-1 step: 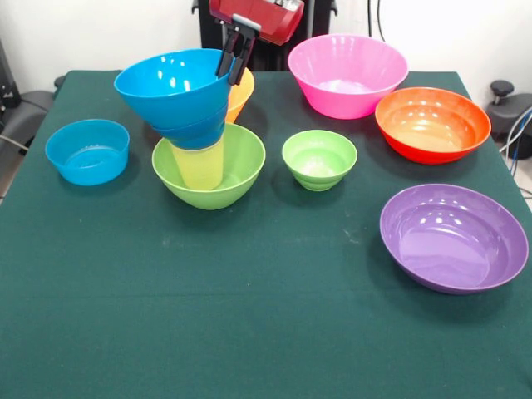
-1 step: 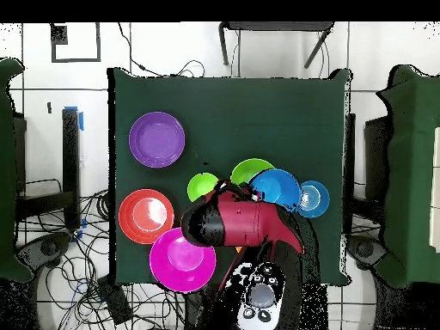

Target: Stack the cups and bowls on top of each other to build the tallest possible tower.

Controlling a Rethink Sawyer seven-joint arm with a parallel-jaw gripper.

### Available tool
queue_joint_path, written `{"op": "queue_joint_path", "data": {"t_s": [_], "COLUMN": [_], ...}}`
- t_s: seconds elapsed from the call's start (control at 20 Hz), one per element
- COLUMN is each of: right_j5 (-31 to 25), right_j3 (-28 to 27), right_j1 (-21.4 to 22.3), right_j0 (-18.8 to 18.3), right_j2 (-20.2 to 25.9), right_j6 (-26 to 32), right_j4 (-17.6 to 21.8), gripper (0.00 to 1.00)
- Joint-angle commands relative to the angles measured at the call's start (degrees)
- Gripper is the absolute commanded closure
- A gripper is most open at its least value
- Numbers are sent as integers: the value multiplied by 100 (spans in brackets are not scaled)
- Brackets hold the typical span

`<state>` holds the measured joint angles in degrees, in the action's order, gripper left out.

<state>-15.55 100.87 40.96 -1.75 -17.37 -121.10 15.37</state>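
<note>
A large lime-green bowl [image 1: 237, 170] [image 2: 249, 168] holds the pale yellow cup [image 1: 199, 166] upright. On the cup sit two nested blue bowls; the upper blue bowl [image 1: 170, 83] [image 2: 277, 187] tilts toward the left of the front view. My gripper [image 1: 233, 60] comes down at its right rim, its black fingers [image 1: 242, 51] close together and pinching that rim. An orange bowl [image 1: 242, 91] peeks out just behind. In the overhead view the red arm [image 2: 236, 222] covers the gripper.
On the green table [image 1: 249, 316] stand a low light-blue bowl [image 1: 87, 151] [image 2: 313, 198], a small green bowl [image 1: 319, 158] [image 2: 202, 186], a pink bowl [image 1: 347, 75] [image 2: 182, 259], a red-orange bowl [image 1: 432, 123] [image 2: 146, 216] and a purple bowl [image 1: 453, 237] [image 2: 156, 139].
</note>
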Motion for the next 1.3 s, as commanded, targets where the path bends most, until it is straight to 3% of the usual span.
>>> {"op": "queue_joint_path", "data": {"t_s": [0.05,0.6,1.3], "right_j5": [-270,-829,-329], "right_j3": [-78,-458,-364], "right_j1": [-39,-177,-231], "right_j0": [165,522,346], "right_j2": [394,13,137], "right_j6": [-629,-558,-457], "right_j4": [-210,-193,-157], "gripper": [100,100,100]}}
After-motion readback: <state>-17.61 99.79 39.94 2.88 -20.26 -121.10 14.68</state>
